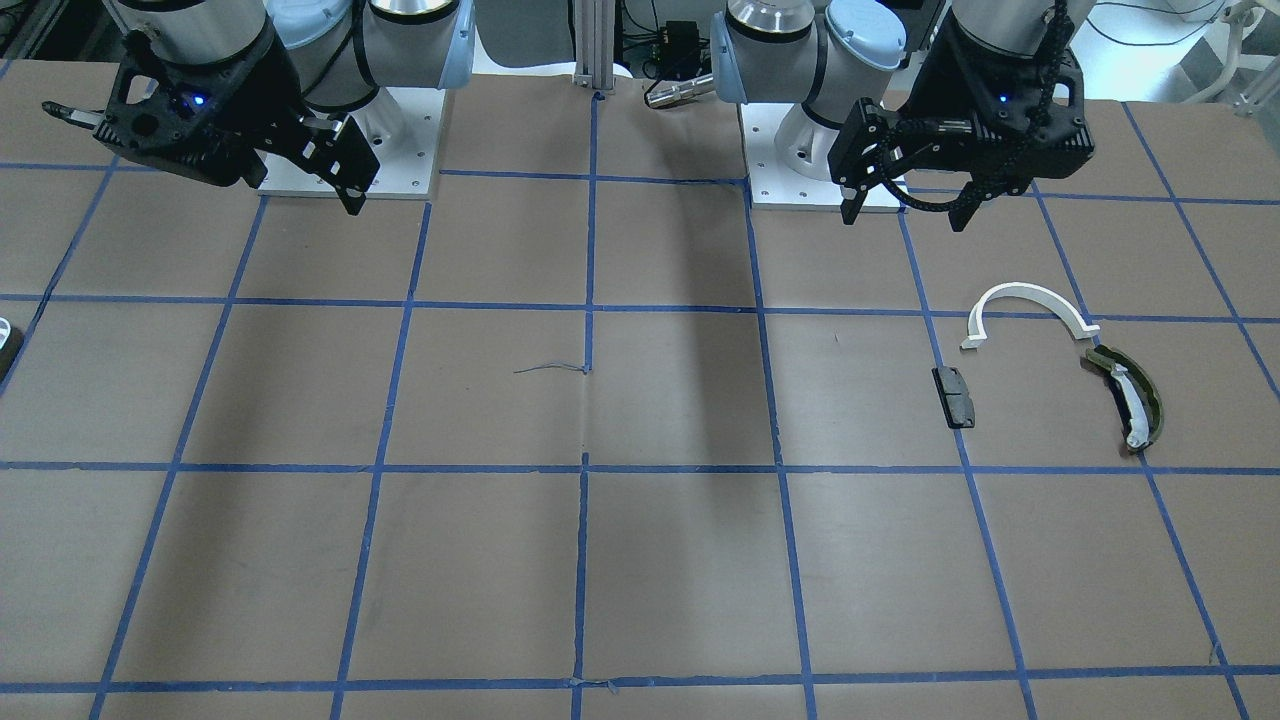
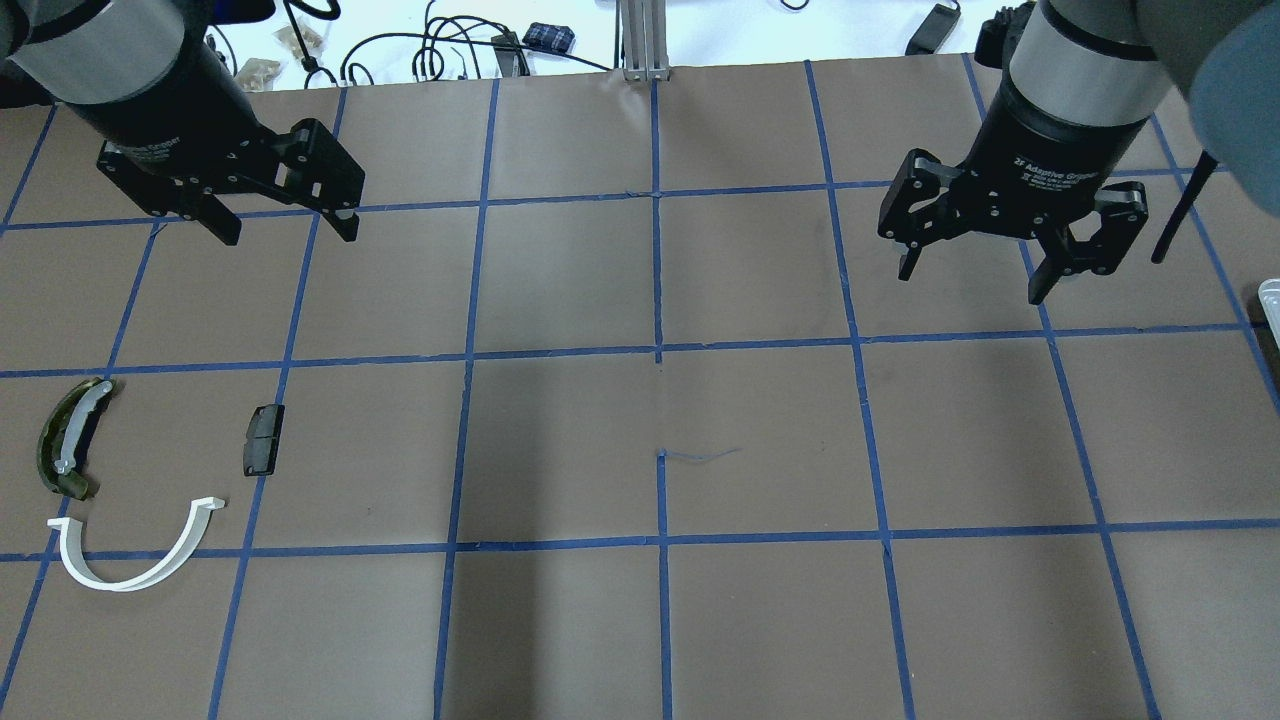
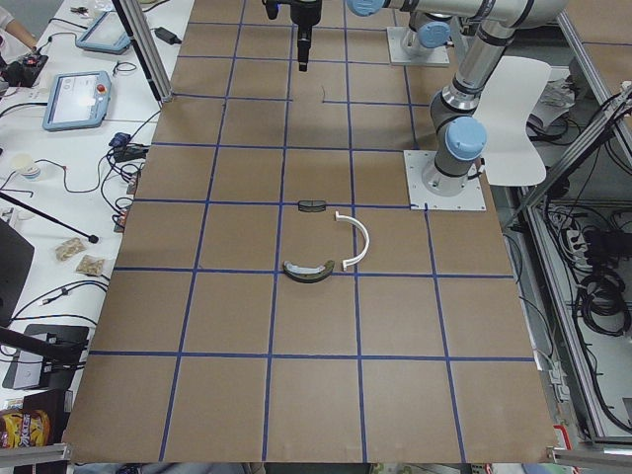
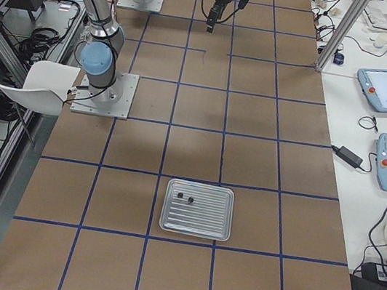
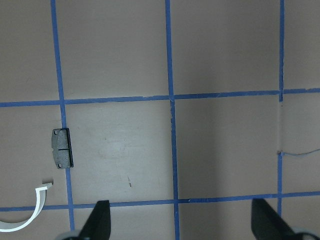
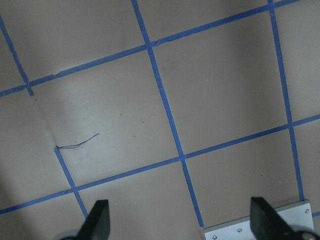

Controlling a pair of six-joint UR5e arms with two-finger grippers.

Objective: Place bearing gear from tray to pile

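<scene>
A silver tray (image 4: pixel 194 222) lies on the table in the exterior right view, with two small dark parts (image 4: pixel 179 196) on it. They are too small to tell which is the bearing gear. The pile is a thin white half-ring (image 2: pixel 175 557), an olive-dark curved piece with a white strip (image 2: pixel 70 435) and a dark grey block (image 2: pixel 263 440). My left gripper (image 2: pixel 290 232) is open and empty, raised beyond the pile. My right gripper (image 2: pixel 970 282) is open and empty, raised on the other side, with the corner of an arm's white base plate below it.
The brown table carries a blue tape grid (image 2: pixel 657 355). A thin stray thread (image 2: pixel 700 456) lies near the middle. The arms' white base plates (image 1: pixel 350 140) sit at the table's robot side. The tray's edge (image 2: pixel 1270 298) shows at the overhead view's right border.
</scene>
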